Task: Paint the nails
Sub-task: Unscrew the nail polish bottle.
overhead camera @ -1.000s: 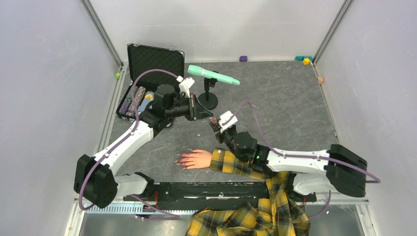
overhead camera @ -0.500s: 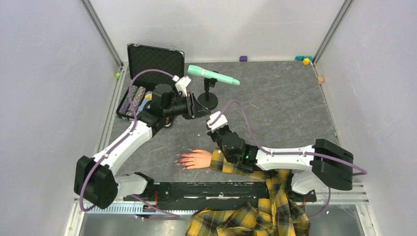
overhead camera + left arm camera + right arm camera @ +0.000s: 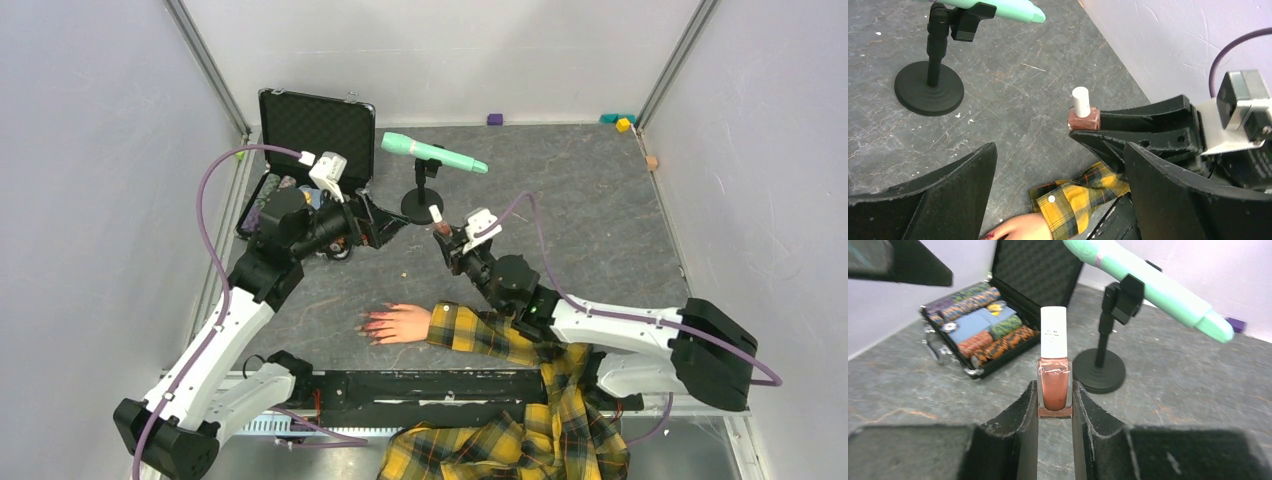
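Soft, even light is coming down from above, and the pale walls (image 3: 90,150) are glowing a little purple. The dark counter (image 3: 600,220) is showing only faint shadows, with a small one lying by the microphone stand (image 3: 421,205). The polish bottle (image 3: 1053,385) is looking sharp, and its glass is shining a bit. The fingers (image 3: 1013,440) of the right hand (image 3: 1054,387) and those of the left hand (image 3: 1060,147) are sitting close to the lens and looking blurry. The poker chip case (image 3: 978,335) behind is looking slightly soft.
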You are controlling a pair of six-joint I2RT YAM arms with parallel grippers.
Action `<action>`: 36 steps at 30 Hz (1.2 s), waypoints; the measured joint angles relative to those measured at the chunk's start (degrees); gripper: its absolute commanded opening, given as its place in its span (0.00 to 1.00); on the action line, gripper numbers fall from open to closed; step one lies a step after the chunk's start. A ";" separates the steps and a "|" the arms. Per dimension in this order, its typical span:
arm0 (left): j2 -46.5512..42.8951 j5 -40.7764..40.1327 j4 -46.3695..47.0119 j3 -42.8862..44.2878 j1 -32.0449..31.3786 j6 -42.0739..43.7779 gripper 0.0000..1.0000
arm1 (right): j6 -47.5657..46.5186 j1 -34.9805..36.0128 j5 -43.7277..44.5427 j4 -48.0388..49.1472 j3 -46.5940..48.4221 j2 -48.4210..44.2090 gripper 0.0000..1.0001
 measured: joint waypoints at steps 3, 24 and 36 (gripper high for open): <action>0.07 0.07 0.09 0.00 0.00 0.90 1.00 | 2.93 -3.87 -9.05 -0.15 -0.87 -2.40 0.00; 2.27 23.96 11.98 -1.18 -1.22 0.85 0.93 | 31.95 -17.18 -63.84 19.41 -2.05 -2.51 0.00; 1.75 25.86 13.53 -1.75 -3.91 0.85 0.93 | 34.45 -17.42 -66.64 21.16 -2.05 -1.57 0.00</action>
